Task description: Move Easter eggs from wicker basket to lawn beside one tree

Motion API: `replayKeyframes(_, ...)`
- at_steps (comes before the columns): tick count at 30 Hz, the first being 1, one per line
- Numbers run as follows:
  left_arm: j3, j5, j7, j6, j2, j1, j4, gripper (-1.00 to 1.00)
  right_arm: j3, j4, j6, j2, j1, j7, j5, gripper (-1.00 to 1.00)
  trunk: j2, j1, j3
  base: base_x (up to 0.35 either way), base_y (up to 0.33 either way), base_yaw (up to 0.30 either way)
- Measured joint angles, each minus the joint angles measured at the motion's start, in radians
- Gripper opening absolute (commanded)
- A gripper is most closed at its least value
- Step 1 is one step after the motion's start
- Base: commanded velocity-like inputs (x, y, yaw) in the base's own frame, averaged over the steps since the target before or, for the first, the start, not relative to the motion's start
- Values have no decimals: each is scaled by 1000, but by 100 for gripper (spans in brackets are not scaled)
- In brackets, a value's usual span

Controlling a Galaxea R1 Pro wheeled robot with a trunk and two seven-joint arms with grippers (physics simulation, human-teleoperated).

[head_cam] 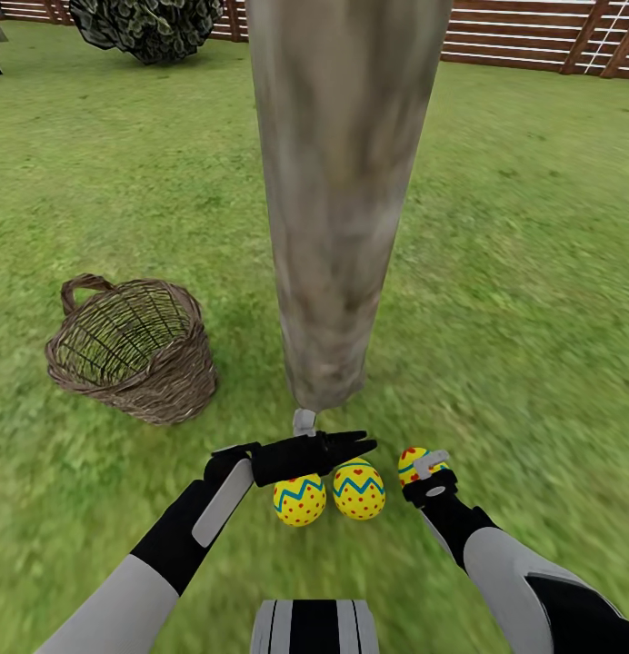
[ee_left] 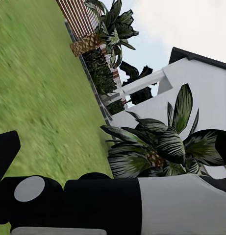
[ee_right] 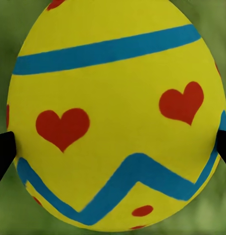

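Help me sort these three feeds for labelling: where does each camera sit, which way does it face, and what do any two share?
Head view: on the robot's head, looking forward and down at the tree, wicker basket, three Easter eggs on the lawn; both arms, left claw, right claw.
Left wrist view: on the left arm, facing across grass to the fence, white house; black-and-white arm parts show.
Right wrist view: on the right arm, close on one egg; dark fingertips flank it.
Shared: that egg in head and right wrist views.

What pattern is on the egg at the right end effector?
The egg is bright yellow with blue straight and zigzag bands, red hearts and small dots, clearest in the right wrist view.
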Motion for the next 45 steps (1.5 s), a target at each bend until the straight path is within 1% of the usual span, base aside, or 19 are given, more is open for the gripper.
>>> replayKeyframes(3,0,0,0,0,0,0,1,100,1,0,0,0,0,0,0,100,0,0,0,0,0,0)
replayKeyframes(8,0,0,1,1,0,0,7,100,1,49,-1,0,0,0,0,100,1,-2,19,0,0,0)
replayKeyframes(9,0,0,2,0,-1,0,7,100,-2,50,-3,0,0,4,-9,100,1,-3,23,0,0,0)
replayKeyframes(10,0,0,2,1,-1,0,6,100,-4,51,-4,0,0,6,-14,100,2,-3,27,0,0,0)
replayKeyframes(32,0,-1,7,0,-2,0,7,100,-4,38,-7,-1,0,6,-17,100,7,-13,112,0,0,0)
replayKeyframes(37,0,-1,9,1,-2,0,7,100,-8,30,-5,-7,0,7,-21,100,8,-15,131,0,0,0)
replayKeyframes(39,-1,-2,10,1,-4,0,8,100,-8,28,-5,-9,0,27,-22,100,8,-16,139,0,0,0)
replayKeyframes(41,0,-3,10,1,-7,0,14,100,-11,23,-4,-10,0,74,-23,100,9,-17,147,0,0,0)
replayKeyframes(42,0,-4,10,2,-9,0,18,100,-16,-5,2,-14,0,99,-21,100,9,-17,151,0,0,0)
replayKeyframes(43,0,-4,10,2,-10,0,22,100,-18,-36,6,-18,0,109,-25,100,9,-18,155,0,0,0)
replayKeyframes(44,0,-4,10,2,-12,0,29,100,-23,-72,13,-22,0,120,-39,100,10,-18,159,0,0,0)
replayKeyframes(45,0,-4,10,3,-13,0,32,100,-26,-88,21,-31,0,126,-59,100,10,-19,162,0,0,0)
